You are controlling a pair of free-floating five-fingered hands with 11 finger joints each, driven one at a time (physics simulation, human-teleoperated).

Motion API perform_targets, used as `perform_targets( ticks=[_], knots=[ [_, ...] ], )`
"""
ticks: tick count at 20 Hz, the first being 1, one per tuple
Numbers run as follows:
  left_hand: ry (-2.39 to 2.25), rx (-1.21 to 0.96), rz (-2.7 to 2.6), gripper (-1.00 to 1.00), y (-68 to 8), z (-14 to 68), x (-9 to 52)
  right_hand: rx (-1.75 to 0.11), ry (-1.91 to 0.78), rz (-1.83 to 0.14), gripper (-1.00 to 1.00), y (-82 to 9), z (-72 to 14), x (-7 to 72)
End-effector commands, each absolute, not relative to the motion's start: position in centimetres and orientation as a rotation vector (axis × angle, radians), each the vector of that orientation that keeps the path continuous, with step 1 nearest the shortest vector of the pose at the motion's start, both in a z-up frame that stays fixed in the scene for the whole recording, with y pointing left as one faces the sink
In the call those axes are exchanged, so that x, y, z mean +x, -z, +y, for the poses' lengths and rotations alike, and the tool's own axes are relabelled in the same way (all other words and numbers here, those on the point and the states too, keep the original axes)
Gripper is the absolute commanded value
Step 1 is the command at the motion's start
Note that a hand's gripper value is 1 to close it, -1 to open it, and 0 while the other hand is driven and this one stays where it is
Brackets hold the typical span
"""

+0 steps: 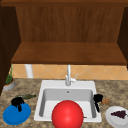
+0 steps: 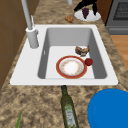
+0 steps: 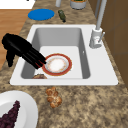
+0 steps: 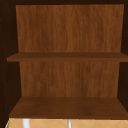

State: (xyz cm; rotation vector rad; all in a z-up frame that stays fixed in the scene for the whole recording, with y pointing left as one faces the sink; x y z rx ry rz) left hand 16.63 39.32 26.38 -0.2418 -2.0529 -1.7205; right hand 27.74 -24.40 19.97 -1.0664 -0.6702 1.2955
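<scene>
White sink (image 2: 30, 72) holds red-rimmed plate (image 2: 71, 67), small red ball (image 2: 88, 61) and brown bread piece (image 2: 82, 50) at its right side. Right hand (image 3: 22, 50) is seen at sink's right wall, fingers straight and relaxed, tips in the air to the right of red-rimmed plate, nothing gripped. Left hand (image 1: 18, 102) hangs over blue plate (image 1: 16, 114) on left counter, fingers drooping loose. White plate (image 1: 115, 119) on right counter carries purple grapes (image 1: 120, 114). Green bottle (image 2: 68, 110) lies left of sink; label unreadable.

front cam faces the sink (image 1: 67, 100) head-on from close; the two side cams look along it from opposite ends, sharing the basin; upper cam stares at the wall shelves (image 4: 67, 107)
</scene>
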Motion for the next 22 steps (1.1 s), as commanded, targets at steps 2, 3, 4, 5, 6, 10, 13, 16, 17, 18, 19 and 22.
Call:
perform_targets(
  ticks=[2,3,4,5,6,10,13,16,17,18,19,22],
  knots=[
    [1.720,-0.242,-2.053,0.00,-26.4,39.3,16.6,-1.088,-1.258,-0.722,-1.00,-19.6,-23.4,23.8],
    [1.720,-0.242,-2.053,0.00,-26.4,39.3,16.6,-1.093,-1.250,-0.725,-1.00,-19.6,-23.3,23.1],
    [1.720,-0.242,-2.053,0.00,-26.4,39.3,16.6,-1.097,-1.243,-0.729,-1.00,-19.6,-23.2,22.4],
    [1.720,-0.242,-2.053,0.00,-26.4,39.3,16.6,-1.109,-1.227,-0.734,-1.00,-19.7,-23.2,22.1],
    [1.720,-0.242,-2.053,0.00,-26.4,39.3,16.6,-1.127,-1.215,-0.713,-1.00,-19.8,-23.4,22.0],
    [1.720,-0.242,-2.053,0.00,-26.4,39.3,16.6,-1.065,-1.290,-0.679,-1.00,-19.4,-23.3,22.3],
    [1.720,-0.242,-2.053,0.00,-26.4,39.3,16.6,-1.044,-1.295,-0.689,-1.00,-19.0,-23.3,22.3],
    [1.720,-0.242,-2.053,0.00,-26.4,39.3,16.6,-1.035,-1.327,-0.724,-1.00,-18.9,-23.3,22.3],
    [1.720,-0.242,-2.053,0.00,-26.4,39.3,16.6,-1.044,-1.345,-0.753,-1.00,-18.9,-22.7,22.9],
    [1.720,-0.242,-2.053,0.00,-26.4,39.3,16.6,-1.062,-1.343,-0.772,-1.00,-18.9,-22.6,22.9],
    [1.720,-0.242,-2.053,0.00,-26.4,39.3,16.6,-1.061,-1.338,-0.792,-1.00,-18.8,-22.7,22.8],
    [1.720,-0.242,-2.053,0.00,-26.4,39.3,16.6,-1.059,-1.327,-0.867,-1.00,-19.0,-23.0,22.8]
  ],
)
